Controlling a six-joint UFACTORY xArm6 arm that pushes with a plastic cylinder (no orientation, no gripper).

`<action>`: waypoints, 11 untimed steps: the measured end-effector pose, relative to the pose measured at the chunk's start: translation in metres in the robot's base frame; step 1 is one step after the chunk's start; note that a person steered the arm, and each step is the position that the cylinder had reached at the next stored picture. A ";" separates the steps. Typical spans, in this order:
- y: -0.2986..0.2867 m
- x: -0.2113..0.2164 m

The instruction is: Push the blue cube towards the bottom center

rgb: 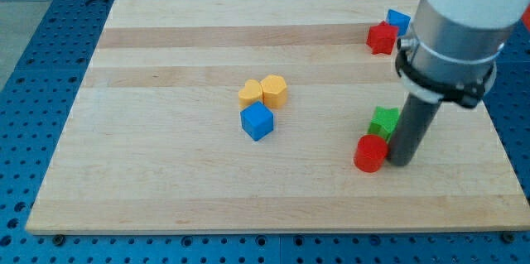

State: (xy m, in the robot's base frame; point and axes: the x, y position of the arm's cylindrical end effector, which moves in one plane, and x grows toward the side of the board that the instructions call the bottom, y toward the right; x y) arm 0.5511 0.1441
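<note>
The blue cube [257, 121] sits near the middle of the wooden board [166, 181], just below a yellow heart [250, 93] and a yellow hexagon [274, 90]. My tip [401, 162] rests on the board at the view's right, far to the right of the blue cube. It stands right beside a red cylinder [370, 153] and just below a green star [384, 121].
A red star-shaped block [382, 38] and a second blue block [398, 21] lie at the view's top right, partly behind the arm's grey body [460, 24]. The board's right edge is well to the right of my tip.
</note>
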 end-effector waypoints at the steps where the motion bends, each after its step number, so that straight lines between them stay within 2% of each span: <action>1: -0.053 0.043; 2: -0.150 0.045; 3: -0.255 0.024; 4: -0.306 -0.018; 5: -0.324 -0.060; 6: -0.313 -0.073; 9: -0.224 -0.089; 11: -0.183 -0.074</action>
State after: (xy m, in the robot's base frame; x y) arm 0.4768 -0.0391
